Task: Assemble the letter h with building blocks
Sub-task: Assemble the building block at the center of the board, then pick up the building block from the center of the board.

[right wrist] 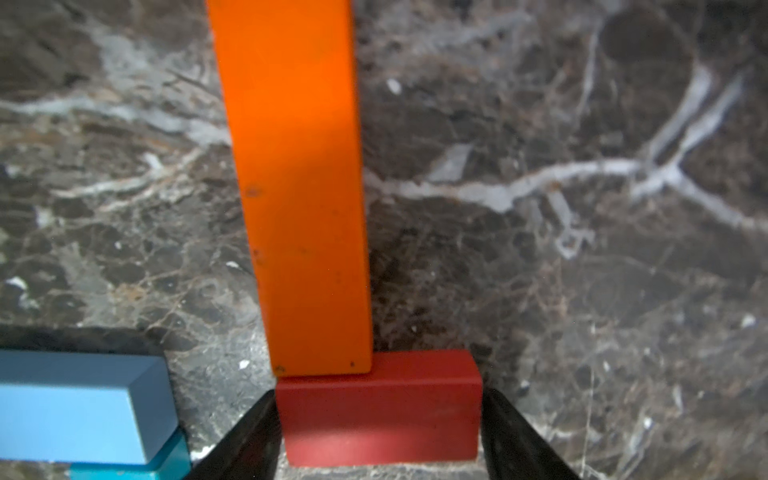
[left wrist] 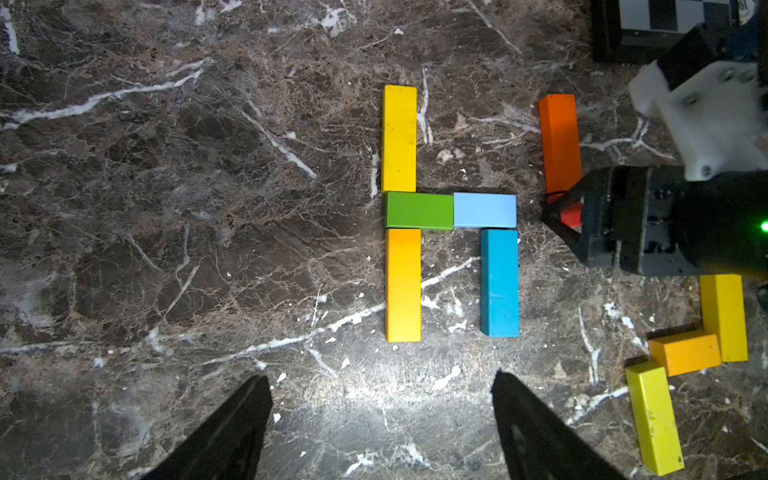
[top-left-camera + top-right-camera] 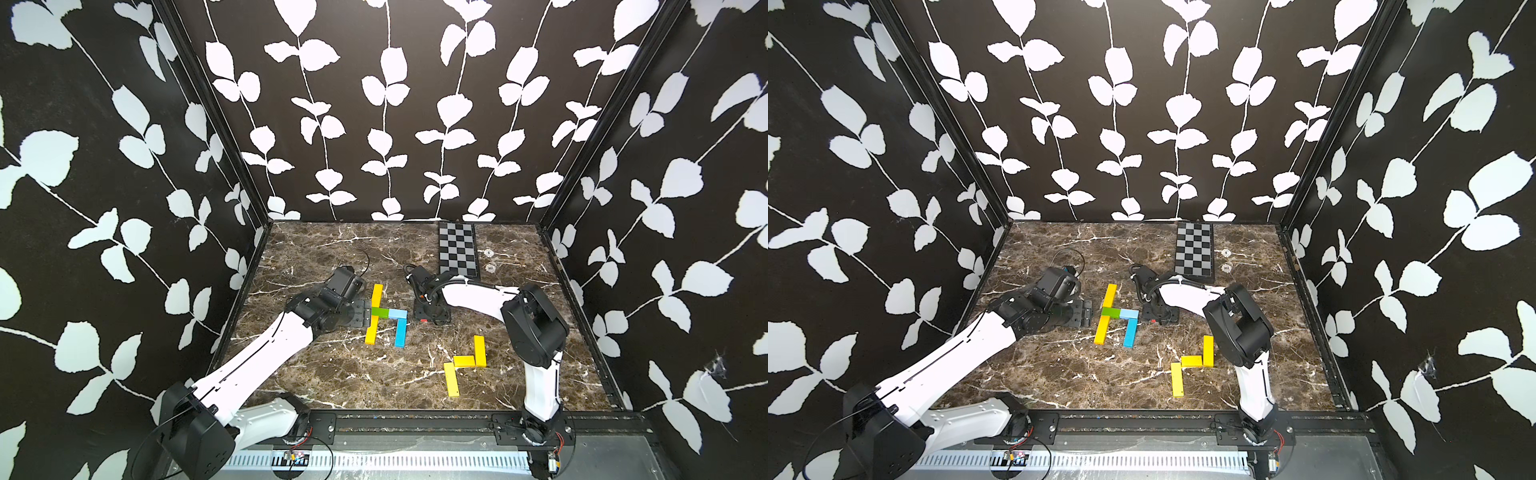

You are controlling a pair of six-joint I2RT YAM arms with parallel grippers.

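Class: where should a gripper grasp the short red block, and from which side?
By its two short ends, from straight above: the red block lies flat, and the orange block butts against one long side, leaving the ends free.

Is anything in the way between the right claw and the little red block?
No, nothing visible is in the way. The red block sits right inside the right claw, with one black tip at each of its ends. The orange block lies against the side facing away from the claw, so it blocks nothing.
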